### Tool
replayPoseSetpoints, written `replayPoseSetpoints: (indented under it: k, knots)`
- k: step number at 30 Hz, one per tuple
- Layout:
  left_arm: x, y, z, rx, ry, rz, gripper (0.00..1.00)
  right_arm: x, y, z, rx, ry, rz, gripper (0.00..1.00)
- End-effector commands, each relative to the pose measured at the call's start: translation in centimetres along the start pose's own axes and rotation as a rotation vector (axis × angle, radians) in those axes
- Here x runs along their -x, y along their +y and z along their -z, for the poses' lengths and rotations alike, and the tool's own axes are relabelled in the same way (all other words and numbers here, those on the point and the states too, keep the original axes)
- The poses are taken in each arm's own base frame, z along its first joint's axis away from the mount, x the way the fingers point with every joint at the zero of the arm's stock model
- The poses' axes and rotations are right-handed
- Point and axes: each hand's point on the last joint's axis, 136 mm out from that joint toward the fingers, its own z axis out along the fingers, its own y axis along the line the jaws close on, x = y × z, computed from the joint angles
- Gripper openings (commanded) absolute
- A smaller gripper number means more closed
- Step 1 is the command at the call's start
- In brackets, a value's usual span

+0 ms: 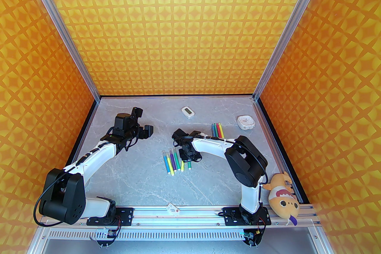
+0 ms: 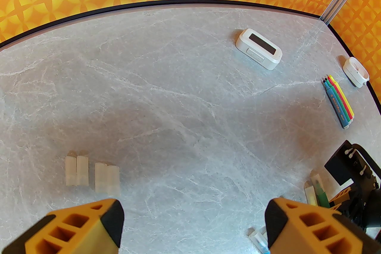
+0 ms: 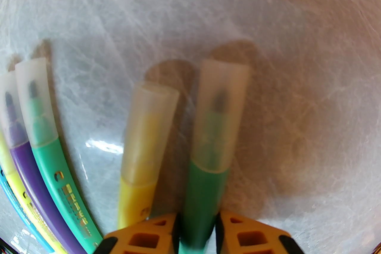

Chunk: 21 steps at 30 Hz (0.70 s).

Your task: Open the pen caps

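My right gripper [image 3: 197, 226] is shut on the barrel of a green pen [image 3: 205, 187], which still wears its pale cap [image 3: 220, 115]. A capped yellow pen [image 3: 140, 187] lies just left of it, with teal, purple and other pens [image 3: 44, 175] further left. From above, that gripper [image 1: 186, 154] sits at the right end of the pen row [image 1: 171, 162]. My left gripper [image 2: 193, 211] hangs open and empty over the table. Several loose pen caps [image 2: 92, 175] lie in front of its left finger. Several uncapped pens [image 1: 218, 129] lie at the back right.
A white digital clock [image 1: 187, 112] and a white alarm clock [image 1: 245, 122] stand near the back edge. A plush toy [image 1: 282, 196] lies by the right arm's base. A small white tag [image 1: 172, 208] rests at the near rail. Orange patterned walls enclose the table.
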Motion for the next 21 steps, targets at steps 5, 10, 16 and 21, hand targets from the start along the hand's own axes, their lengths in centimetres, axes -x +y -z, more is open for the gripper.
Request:
replayPoseSetpoints:
  k: [5,10,16,21]
  knots:
    - [0.7,-0.1,0.7,-0.008,-0.010,-0.014,0.82,1.8,0.0,-5.1,-0.027,-0.057,-0.026,0.22]
    - [0.9,-0.2,0.9,-0.009,-0.011,-0.013,0.82,1.9,-0.2,-5.2,-0.039,-0.066,-0.026,0.20]
    - [1.2,-0.3,1.0,-0.010,-0.017,-0.007,0.83,2.9,-0.4,-4.3,-0.044,-0.126,-0.047,0.13]
    - [1.3,-0.4,1.0,-0.019,-0.015,-0.001,0.83,3.7,-0.4,-2.9,-0.039,-0.161,-0.043,0.09]
